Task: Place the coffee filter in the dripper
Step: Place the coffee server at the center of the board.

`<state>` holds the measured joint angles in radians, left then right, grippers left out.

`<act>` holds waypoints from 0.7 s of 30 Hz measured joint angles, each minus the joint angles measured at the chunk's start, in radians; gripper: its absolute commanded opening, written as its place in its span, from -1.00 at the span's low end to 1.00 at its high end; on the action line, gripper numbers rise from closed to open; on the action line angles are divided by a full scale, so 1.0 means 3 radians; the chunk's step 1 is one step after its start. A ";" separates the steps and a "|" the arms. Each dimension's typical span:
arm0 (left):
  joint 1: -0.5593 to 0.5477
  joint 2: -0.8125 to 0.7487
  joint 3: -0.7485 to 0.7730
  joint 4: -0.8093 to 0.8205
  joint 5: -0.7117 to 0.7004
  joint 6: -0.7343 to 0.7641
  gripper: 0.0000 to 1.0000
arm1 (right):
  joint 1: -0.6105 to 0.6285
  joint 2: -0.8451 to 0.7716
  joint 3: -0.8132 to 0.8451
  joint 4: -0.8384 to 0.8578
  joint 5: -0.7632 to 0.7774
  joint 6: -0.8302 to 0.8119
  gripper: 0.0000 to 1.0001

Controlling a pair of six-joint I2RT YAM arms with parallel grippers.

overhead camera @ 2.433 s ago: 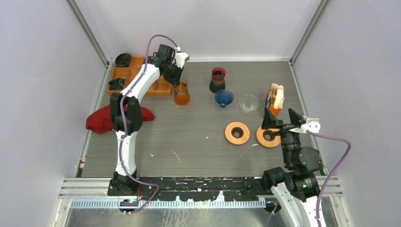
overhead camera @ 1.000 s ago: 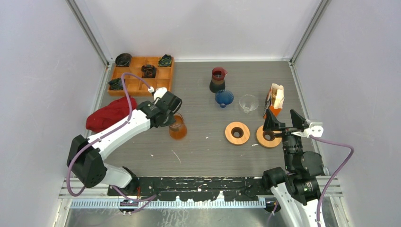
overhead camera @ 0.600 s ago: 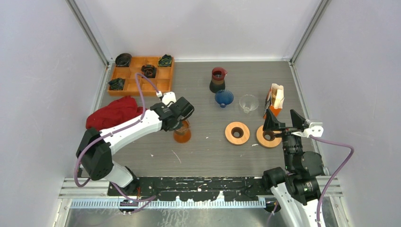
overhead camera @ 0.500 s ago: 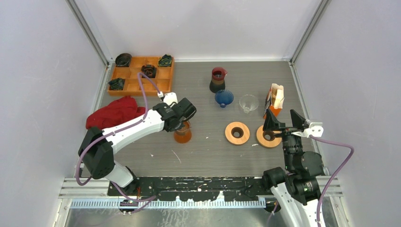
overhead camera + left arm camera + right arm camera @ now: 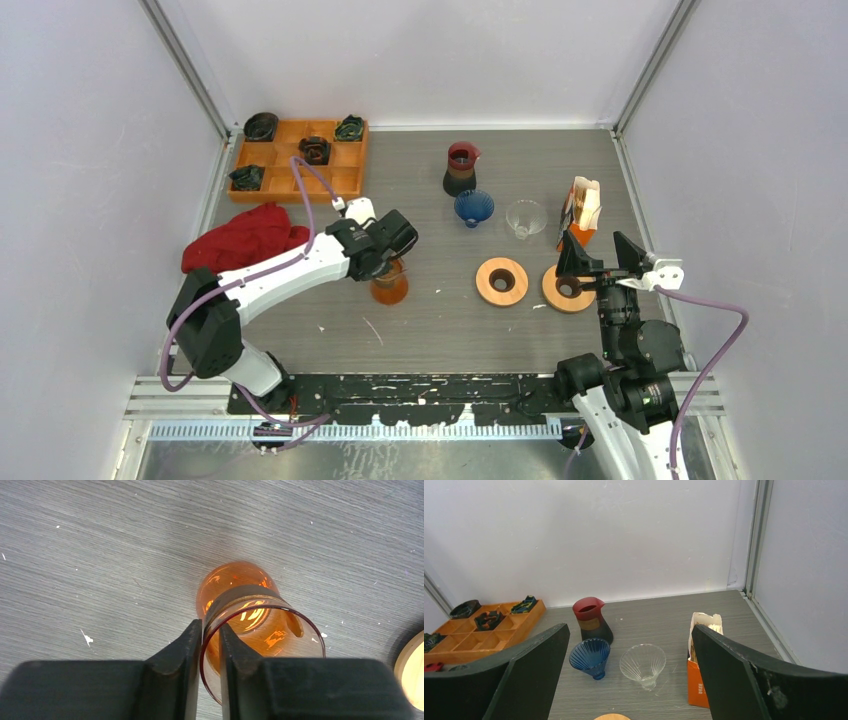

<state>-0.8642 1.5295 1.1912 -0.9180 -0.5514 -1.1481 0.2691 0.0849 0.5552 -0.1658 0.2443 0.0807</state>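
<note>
A robotics lab cell, and the fittings say so. Plain pale wall panels point(image 5: 420, 60) close in a grey wood-grain table point(image 5: 430, 330) on three sides, with aluminium frame posts point(image 5: 188, 70) at the corners. Two arms point(image 5: 290, 268) are bolted to a scuffed metal rail point(image 5: 450, 385) at the near edge, purple cables point(image 5: 741, 312) looping from them. Ahead of the right tool point(image 5: 630, 630) coffee props stand in a neat row: a blue dripper point(image 5: 590, 656), a clear dripper point(image 5: 642, 664), an orange filter box point(image 5: 694, 680) — and far to its left, an orange sorting tray point(image 5: 489, 639).
</note>
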 measured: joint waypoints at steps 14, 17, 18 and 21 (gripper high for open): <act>-0.0001 -0.0156 -0.0029 0.0062 0.0126 -0.0017 -0.01 | 0.0006 0.0000 0.0000 0.0000 0.0000 0.0000 1.00; -0.0001 -0.0281 -0.0062 0.0113 0.0173 -0.0015 0.13 | 0.0008 0.0000 0.0000 0.0000 0.0001 0.0000 1.00; -0.0001 -0.0326 -0.0072 0.0127 0.0186 -0.0013 0.18 | 0.0008 0.0000 0.0000 -0.0001 0.0001 0.0000 1.00; -0.0001 -0.0449 -0.0107 0.0155 0.0197 0.0009 0.37 | 0.0008 0.0019 0.0005 -0.0008 0.0000 0.0001 1.00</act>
<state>-0.8646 1.3949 1.1591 -0.8715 -0.4923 -1.1454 0.2714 0.0906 0.5568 -0.1680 0.2443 0.0811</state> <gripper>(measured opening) 0.603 0.999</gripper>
